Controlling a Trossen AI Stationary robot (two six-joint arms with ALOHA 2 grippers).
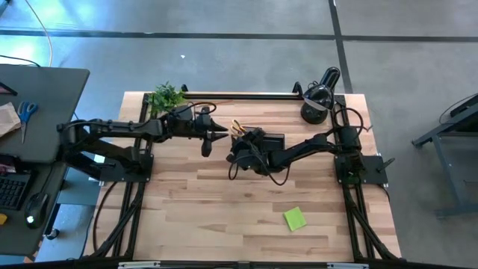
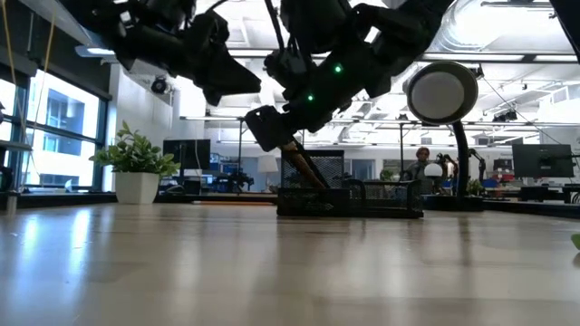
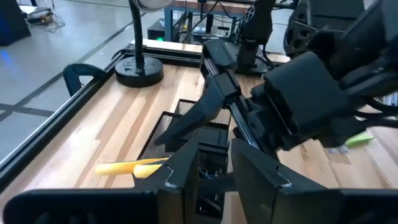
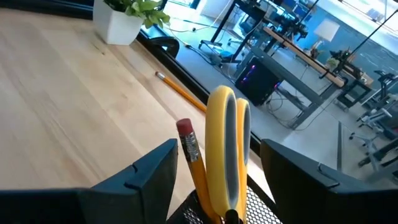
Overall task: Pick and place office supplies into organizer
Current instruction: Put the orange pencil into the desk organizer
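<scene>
The black mesh organizer [image 1: 272, 140] stands on the far middle of the table. Yellow-handled scissors [image 4: 227, 149] and an orange pencil with a red eraser [image 4: 189, 149] stand upright in its left end, handles and eraser up. My right gripper [image 1: 237, 149] hovers over that end, open, with one finger on each side of the scissor handles [image 4: 217, 146] and a gap to both. My left gripper [image 1: 213, 140] is moving just left of the organizer, open, facing it [image 3: 214, 168]. A lime-green sticky pad [image 1: 295, 218] lies flat toward the near right. Another pencil [image 4: 180, 92] lies along the far edge.
A black domed lamp [image 1: 317, 101] stands at the far right corner and a small potted plant [image 1: 168, 97] at the far left. A black rail runs along the far edge. The two grippers are close together at the organizer. Bare wood stretches across the near half.
</scene>
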